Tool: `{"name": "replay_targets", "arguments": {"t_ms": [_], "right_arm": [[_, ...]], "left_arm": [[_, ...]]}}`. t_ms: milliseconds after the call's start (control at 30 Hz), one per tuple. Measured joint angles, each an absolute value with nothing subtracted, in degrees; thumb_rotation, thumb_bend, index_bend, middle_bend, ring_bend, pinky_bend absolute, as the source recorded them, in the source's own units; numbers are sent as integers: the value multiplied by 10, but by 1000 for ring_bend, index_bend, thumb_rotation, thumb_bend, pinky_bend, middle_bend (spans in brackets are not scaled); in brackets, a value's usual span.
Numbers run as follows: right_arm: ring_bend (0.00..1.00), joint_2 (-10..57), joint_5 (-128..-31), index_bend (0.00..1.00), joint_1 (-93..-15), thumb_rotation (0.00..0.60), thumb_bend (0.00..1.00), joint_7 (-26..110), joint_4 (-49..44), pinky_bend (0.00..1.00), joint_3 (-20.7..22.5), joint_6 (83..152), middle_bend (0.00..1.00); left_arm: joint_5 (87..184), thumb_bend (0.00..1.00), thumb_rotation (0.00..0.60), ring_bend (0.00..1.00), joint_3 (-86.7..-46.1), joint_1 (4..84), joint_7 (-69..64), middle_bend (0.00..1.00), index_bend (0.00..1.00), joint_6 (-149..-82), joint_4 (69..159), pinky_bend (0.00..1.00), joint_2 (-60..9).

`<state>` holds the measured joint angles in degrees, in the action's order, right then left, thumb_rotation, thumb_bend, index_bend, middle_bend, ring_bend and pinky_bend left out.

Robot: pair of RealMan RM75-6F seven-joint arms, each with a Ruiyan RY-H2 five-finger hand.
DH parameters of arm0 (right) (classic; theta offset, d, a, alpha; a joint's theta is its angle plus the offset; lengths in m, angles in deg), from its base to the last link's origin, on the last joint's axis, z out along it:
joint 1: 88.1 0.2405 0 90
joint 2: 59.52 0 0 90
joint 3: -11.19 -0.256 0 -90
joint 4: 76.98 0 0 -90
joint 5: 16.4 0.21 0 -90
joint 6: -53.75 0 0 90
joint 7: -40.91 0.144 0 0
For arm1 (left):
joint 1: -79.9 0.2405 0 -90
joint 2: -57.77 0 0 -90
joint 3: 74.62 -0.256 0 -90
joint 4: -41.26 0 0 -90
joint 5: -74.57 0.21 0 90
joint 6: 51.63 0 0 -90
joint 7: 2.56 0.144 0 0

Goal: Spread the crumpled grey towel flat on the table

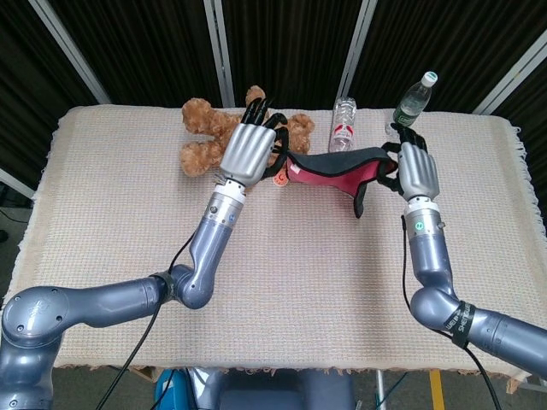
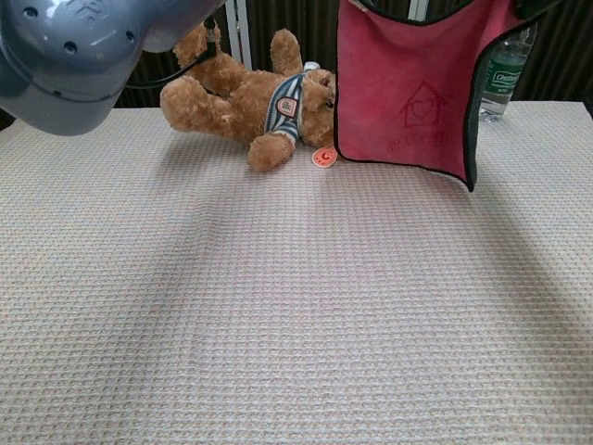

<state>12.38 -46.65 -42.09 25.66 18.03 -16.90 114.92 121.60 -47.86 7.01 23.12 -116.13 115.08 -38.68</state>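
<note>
The towel [image 1: 329, 166] is pink on one face with a house print and dark grey trim. It hangs between my two hands above the table's far middle. My left hand [image 1: 250, 152] grips its left top corner, and my right hand [image 1: 417, 169] grips its right top corner. In the chest view the towel [image 2: 408, 88] hangs as a sheet, its lower edge just above the table [image 2: 278, 306]. Neither hand shows in that view; only my left arm [image 2: 83, 46] fills the upper left corner.
A brown teddy bear [image 1: 201, 128] lies at the back, just left of the towel, seen also in the chest view [image 2: 241, 97]. A clear bottle [image 1: 344, 124] and a green-labelled bottle [image 1: 412, 102] stand behind the towel. A woven cloth covers the table.
</note>
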Motion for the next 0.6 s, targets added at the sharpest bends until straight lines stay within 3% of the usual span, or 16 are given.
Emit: {"name": "replay_targets", "arguments": {"t_ms": [267,600], "right_arm": [[0,118,-522,615,-478,600,606,278,226,0,-98,1154,124],[0,117,-616,615,-538,600,606,297,282,0,-26,1182,125]], "left_arm": [[1238,507,600,0,-529,134,223,275,607,-1200,1264,0,-373],[1270,507,600,0,-643,240,210,275,606,-1241,1380,0,-357]]}}
